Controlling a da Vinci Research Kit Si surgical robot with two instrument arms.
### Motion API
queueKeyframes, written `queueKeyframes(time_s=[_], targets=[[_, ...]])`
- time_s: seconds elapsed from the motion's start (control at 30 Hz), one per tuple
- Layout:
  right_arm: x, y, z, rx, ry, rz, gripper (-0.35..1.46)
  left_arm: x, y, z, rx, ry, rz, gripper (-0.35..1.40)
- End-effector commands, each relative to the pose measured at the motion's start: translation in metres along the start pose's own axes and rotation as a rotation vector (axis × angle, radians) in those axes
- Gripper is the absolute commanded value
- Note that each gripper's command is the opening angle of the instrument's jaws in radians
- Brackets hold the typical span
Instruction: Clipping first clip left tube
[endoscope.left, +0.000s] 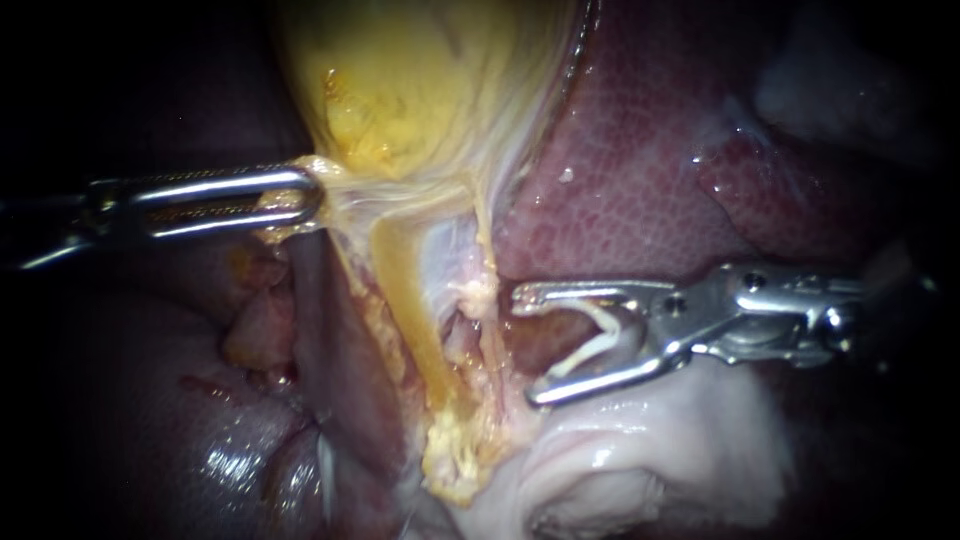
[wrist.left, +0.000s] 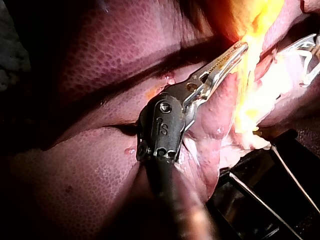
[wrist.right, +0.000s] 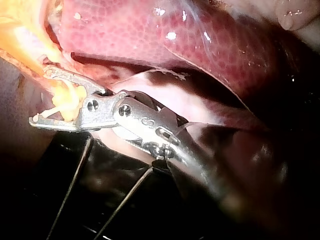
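My left instrument (endoscope.left: 300, 196) comes in from the left, its jaws shut on the tissue at the lower end of the yellow gallbladder (endoscope.left: 420, 80); the left wrist view shows them (wrist.left: 239, 48) closed at that yellow tissue. Below hang a yellow tube (endoscope.left: 405, 290) and, to its right, a paler strand (endoscope.left: 478, 270). My right instrument (endoscope.left: 522, 345) holds a white clip (endoscope.left: 600, 335) that touches both jaws, which stand wide apart. Its tips lie just right of the pale strand and enclose neither tube. The right wrist view shows the same jaws (wrist.right: 40, 95) and clip (wrist.right: 65, 105).
Dark red liver (endoscope.left: 640, 170) fills the upper right behind my right instrument. Pale white tissue (endoscope.left: 640, 440) lies under its lower jaw. Darker liver lobes (endoscope.left: 230, 440) sit at the lower left. A black tray with thin wires (wrist.right: 75, 200) shows beneath the specimen.
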Motion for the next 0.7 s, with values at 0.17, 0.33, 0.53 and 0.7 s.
queueKeyframes(time_s=[0.17, 0.33, 0.53, 0.7], targets=[[-0.0049, 0.0024, 0.0029, 0.019, -0.019, 0.036, 0.6, -0.0001, -0.0004, -0.0001, -0.003, 0.0, 0.0, -0.35], [-0.0078, 0.0043, 0.0047, 0.024, -0.035, 0.057, 0.6, -0.0001, -0.0007, -0.0001, 0.001, 0.0, 0.0, -0.35], [-0.0087, 0.0047, 0.006, 0.044, -0.04, 0.078, 0.6, 0.0, -0.0007, 0.0, 0.003, 0.0, 0.001, -0.35], [-0.008, 0.0032, 0.0067, 0.104, -0.05, 0.095, 0.59, 0.0001, -0.0004, 0.0002, 0.003, 0.0, 0.001, -0.35]])
